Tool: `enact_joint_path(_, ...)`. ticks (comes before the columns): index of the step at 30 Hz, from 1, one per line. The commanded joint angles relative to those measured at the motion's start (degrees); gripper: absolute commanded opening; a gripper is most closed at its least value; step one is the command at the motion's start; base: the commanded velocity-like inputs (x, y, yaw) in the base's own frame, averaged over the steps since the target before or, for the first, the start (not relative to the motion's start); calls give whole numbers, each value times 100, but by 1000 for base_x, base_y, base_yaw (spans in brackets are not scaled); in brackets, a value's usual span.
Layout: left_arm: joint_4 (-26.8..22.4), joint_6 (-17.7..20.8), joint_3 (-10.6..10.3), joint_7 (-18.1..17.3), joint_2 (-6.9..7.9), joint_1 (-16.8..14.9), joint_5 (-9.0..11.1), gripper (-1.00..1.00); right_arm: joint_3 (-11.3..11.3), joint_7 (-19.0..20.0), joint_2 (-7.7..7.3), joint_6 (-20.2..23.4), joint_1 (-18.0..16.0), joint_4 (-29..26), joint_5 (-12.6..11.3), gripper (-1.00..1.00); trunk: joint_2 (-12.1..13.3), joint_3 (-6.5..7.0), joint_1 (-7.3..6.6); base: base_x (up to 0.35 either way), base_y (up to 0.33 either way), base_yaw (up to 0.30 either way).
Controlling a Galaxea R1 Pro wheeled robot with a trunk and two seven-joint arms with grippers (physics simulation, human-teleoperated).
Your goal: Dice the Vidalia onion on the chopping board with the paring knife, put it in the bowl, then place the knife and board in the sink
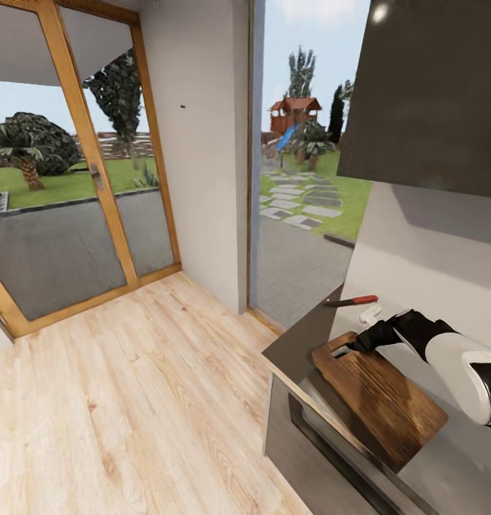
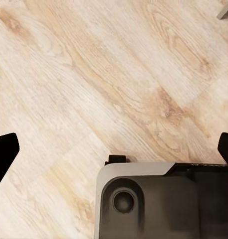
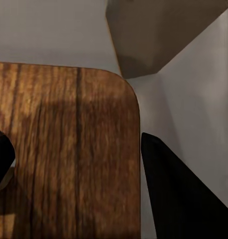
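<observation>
The brown wooden chopping board (image 1: 381, 397) is held up over the near end of the grey countertop (image 1: 303, 340), one long side reaching past the front edge. My right gripper (image 1: 356, 345) is at its far end. One finger (image 3: 178, 194) presses the board's (image 3: 69, 139) side edge and the other sits at its handle hole, so the jaws look shut on the board. The red-handled paring knife (image 1: 353, 300) rests on the countertop beyond the board. My left gripper (image 2: 114, 149) hangs open over the wooden floor, holding nothing. Onion, sink and bowl are out of view.
A small white object (image 1: 371, 312) lies beside the knife. A dark wall cabinet (image 1: 431, 93) hangs over the countertop. Left of the counter stretches light wooden floor (image 1: 131, 400), bounded by a glass door with a wooden frame (image 1: 95, 172) and a white wall (image 1: 202, 143).
</observation>
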Motion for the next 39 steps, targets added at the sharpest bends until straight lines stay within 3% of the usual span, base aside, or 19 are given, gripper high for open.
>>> enact_joint_path(1, -1, -10, -3, -1, 0, -1, 28, 100, 23, 10, -3, 41, -2, -12, -29, -100, -11, -2, 4, 0, 0, 0)
enact_joint_path(27, 3, -13, -3, -1, -3, -1, 36, 100, 23, 10, -19, 86, -2, -17, -26, -100, -11, 225, 4, -2, 0, -99)
enact_joint_path(39, 5, -15, -3, -1, -5, -1, 36, 100, 23, 10, -26, 86, -2, -13, -26, -100, -11, 313, 4, -225, 35, -197)
